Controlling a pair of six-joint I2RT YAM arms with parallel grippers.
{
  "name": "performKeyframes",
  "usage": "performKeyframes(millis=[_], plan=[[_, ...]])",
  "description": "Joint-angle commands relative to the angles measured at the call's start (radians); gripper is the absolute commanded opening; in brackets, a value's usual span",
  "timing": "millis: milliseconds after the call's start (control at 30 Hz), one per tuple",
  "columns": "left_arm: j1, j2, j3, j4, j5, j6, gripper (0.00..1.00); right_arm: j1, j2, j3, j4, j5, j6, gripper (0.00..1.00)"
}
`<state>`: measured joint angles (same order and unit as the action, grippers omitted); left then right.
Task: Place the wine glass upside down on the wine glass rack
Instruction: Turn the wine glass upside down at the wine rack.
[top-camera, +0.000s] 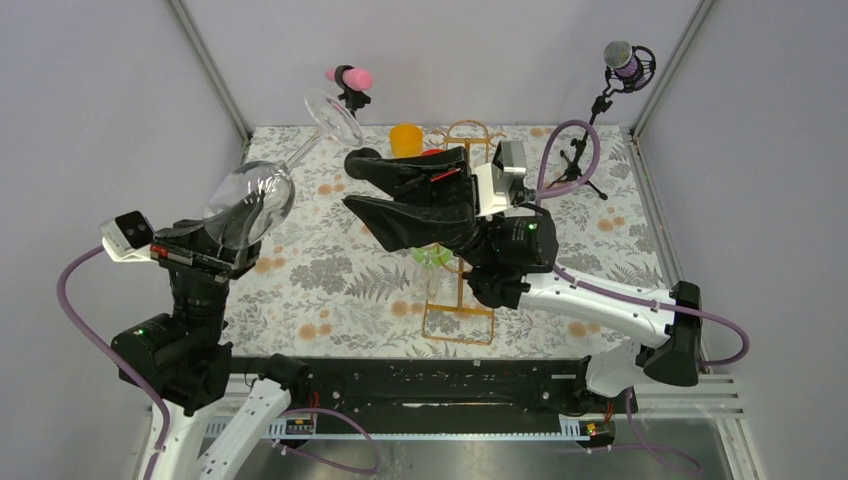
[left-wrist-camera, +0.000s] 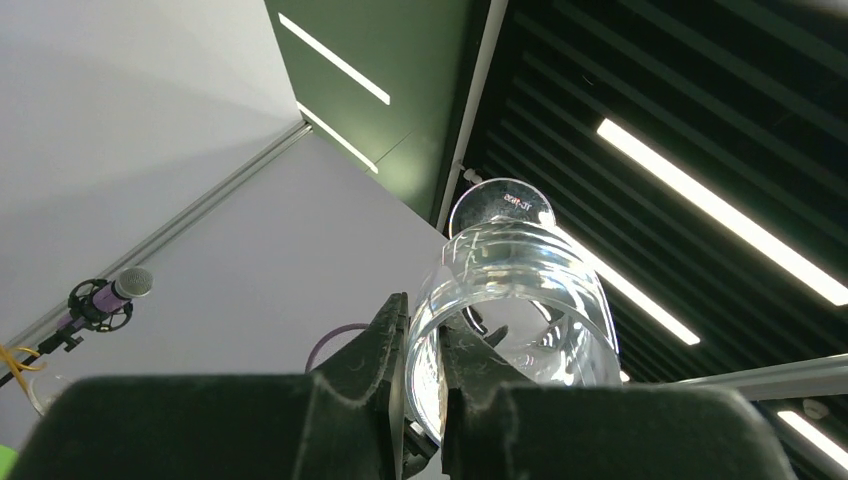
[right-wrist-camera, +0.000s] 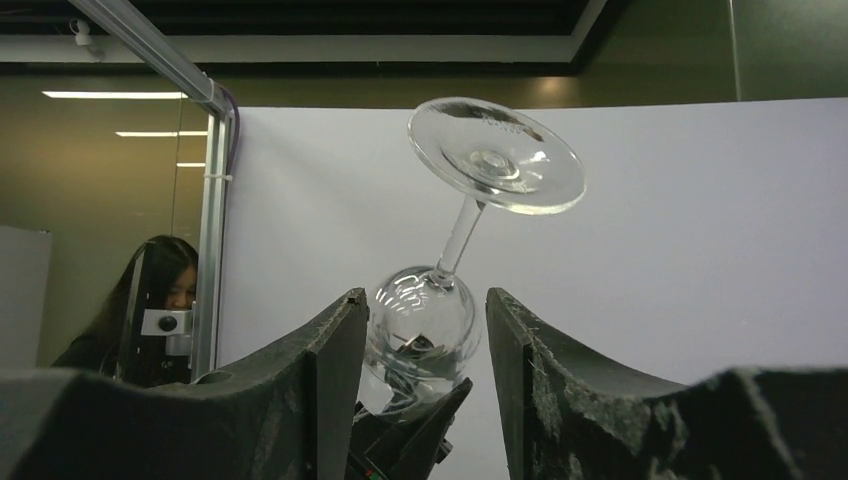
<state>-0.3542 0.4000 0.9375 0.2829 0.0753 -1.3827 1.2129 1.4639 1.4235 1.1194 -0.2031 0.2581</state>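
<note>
My left gripper (top-camera: 232, 240) is shut on the rim of the clear wine glass (top-camera: 255, 195), one finger inside the bowl and one outside. The glass tilts up and to the back right, with its foot (top-camera: 333, 115) uppermost. In the left wrist view the fingers (left-wrist-camera: 395, 340) pinch the glass wall (left-wrist-camera: 520, 290). My right gripper (top-camera: 352, 182) stands open, pointing left at the glass and apart from it. The right wrist view frames the bowl (right-wrist-camera: 425, 330) between its open fingers. The gold wire wine glass rack (top-camera: 458, 325) stands mid-table, mostly hidden behind the right arm.
An orange cup (top-camera: 406, 138) sits at the back beside the rack's arched top (top-camera: 470, 130). A pink object on a stand (top-camera: 350, 76) and a microphone (top-camera: 625, 60) stand at the rear. Something green (top-camera: 433, 256) lies under the right wrist. A person (right-wrist-camera: 160, 300) shows outside the enclosure.
</note>
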Motion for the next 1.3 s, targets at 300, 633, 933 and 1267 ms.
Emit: performKeyframes(millis=[300, 633, 933, 1267], plan=[[0.001, -0.02, -0.007, 0.138, 0.057, -0.104, 0.0, 0.005, 0.073, 0.098, 0.009, -0.014, 0.018, 0.55], [0.002, -0.028, -0.034, 0.156, 0.084, -0.143, 0.0, 0.005, 0.125, 0.203, -0.045, -0.152, 0.029, 0.55], [0.002, -0.023, -0.049, 0.179, 0.115, -0.176, 0.0, 0.005, 0.153, 0.227, -0.06, -0.166, 0.038, 0.55], [0.002, -0.037, -0.09, 0.194, 0.128, -0.209, 0.0, 0.005, 0.172, 0.259, -0.058, -0.177, 0.042, 0.55]])
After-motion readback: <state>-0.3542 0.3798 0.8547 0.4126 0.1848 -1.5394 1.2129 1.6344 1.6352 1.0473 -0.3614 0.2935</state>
